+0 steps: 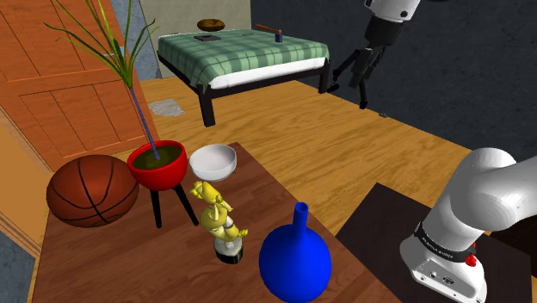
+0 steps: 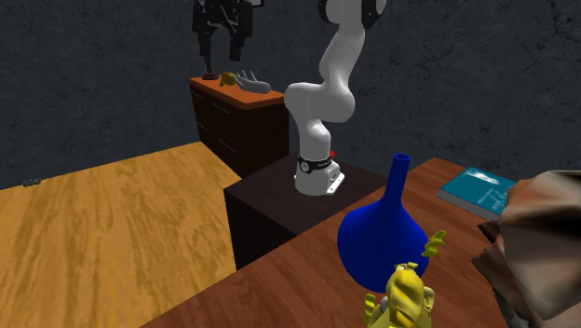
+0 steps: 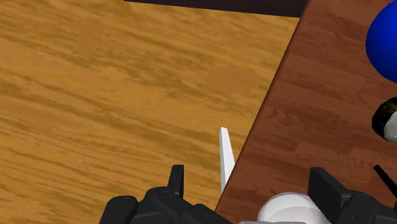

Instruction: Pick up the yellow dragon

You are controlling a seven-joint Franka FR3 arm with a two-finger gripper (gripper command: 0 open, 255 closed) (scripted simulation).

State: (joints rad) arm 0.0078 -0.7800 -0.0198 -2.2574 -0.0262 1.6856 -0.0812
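My gripper point(image 1: 348, 93) hung over the floor point(image 1: 344, 155), fingers point(image 3: 177, 181) spread, holding nothing. The dragon point(image 1: 217, 215) stood well apart on the table point(image 1: 103, 258), between pot point(image 1: 157, 165) and vase point(image 1: 295, 258). I reckoned to descend from above, clasp its body squarely, and spare the vase.

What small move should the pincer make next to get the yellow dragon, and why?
Probably swing sideways until it hangs above the yellow dragon. The open pincer is high over the floor beside the table, while the dragon stands on the table between a white bowl and a blue vase.
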